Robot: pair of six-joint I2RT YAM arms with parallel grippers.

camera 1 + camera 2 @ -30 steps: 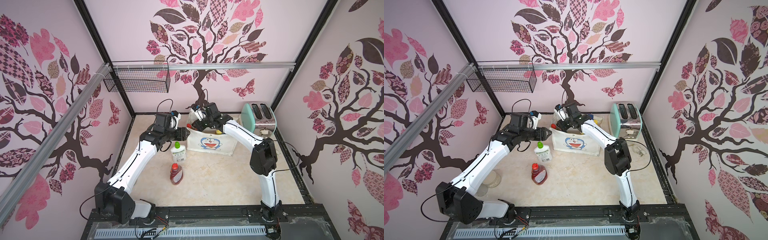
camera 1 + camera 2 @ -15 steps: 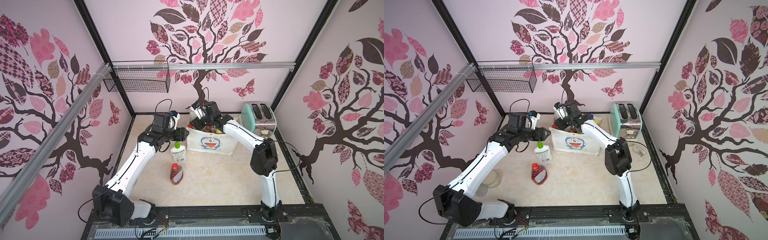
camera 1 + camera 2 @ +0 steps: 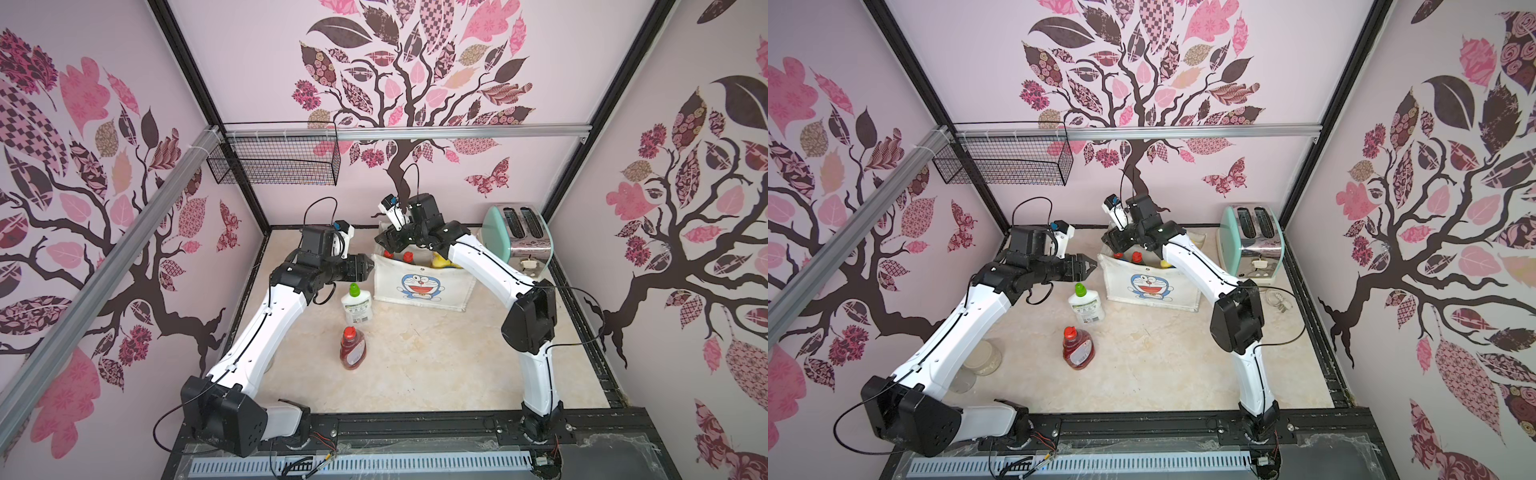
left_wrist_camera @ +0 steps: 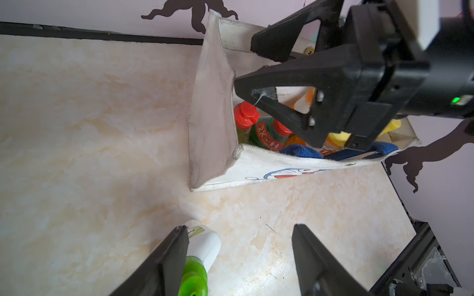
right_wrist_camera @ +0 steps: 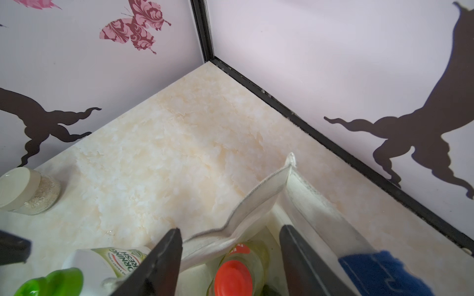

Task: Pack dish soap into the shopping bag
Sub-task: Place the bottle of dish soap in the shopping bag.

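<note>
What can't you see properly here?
- Soap bottles inside the white canvas shopping bag: in the left wrist view the right gripper's black fingers cover most.
- White plastic bottle with green cap: same view, cut off by the edge.
- Label on the red teardrop plastic bottle: too small in both top views.
- White-lidded glass jar: cut off in the right wrist view.

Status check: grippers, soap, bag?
Open, empty: left gripper beside shopping bag, right gripper over it. On table, unpacked: white bottle, red bottle; other bottles in bag. Nothing blocking.
</note>
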